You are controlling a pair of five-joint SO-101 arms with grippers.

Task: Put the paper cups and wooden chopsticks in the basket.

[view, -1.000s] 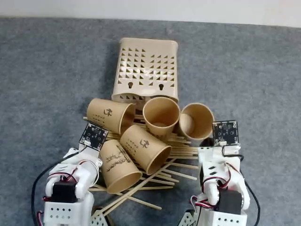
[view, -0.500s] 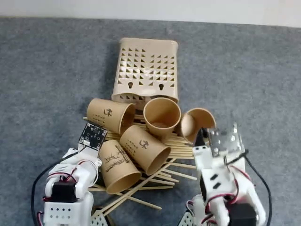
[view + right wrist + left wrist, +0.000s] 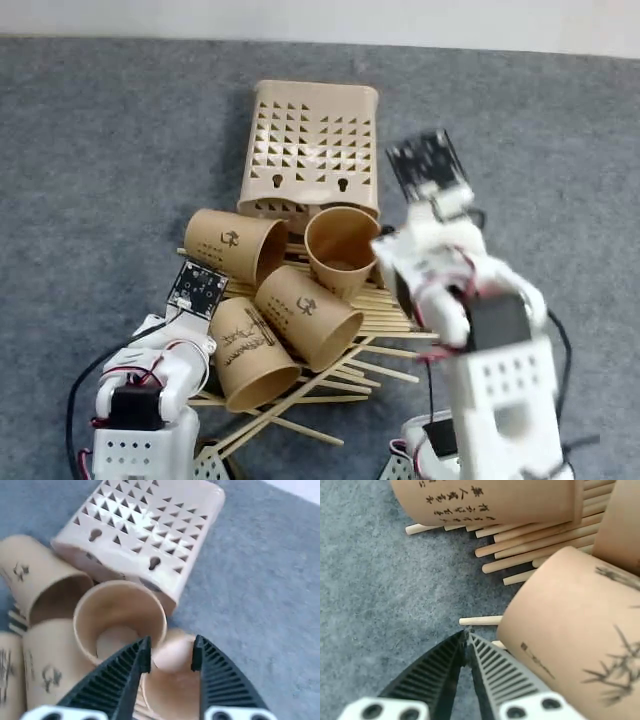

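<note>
The beige perforated basket [image 3: 312, 148] lies on the grey mat, with several paper cups in front of it on a spread of wooden chopsticks [image 3: 385, 322]. One cup [image 3: 342, 248] has its mouth up; four cups [image 3: 232, 243] [image 3: 306, 316] [image 3: 251, 352] lie on their sides. My right arm [image 3: 450, 275] is raised over the right end of the pile. In the right wrist view, my right gripper [image 3: 170, 656] is open above a cup [image 3: 172, 682] on its side, next to the mouth-up cup [image 3: 120, 622] and the basket [image 3: 145, 535]. My left gripper [image 3: 466, 636] is shut and empty, low over the mat beside a cup [image 3: 565, 635] and a chopstick [image 3: 480, 621].
Grey mat [image 3: 110, 140] surrounds the pile, with free room to the left, right and behind the basket. A pale strip [image 3: 320, 18] runs along the far edge. My left arm [image 3: 160, 370] rests at the near left of the pile.
My right arm has lifted and swung forward toward the basket, and it now hides the rightmost cup in the high view. The left arm and the cups have not moved.
</note>
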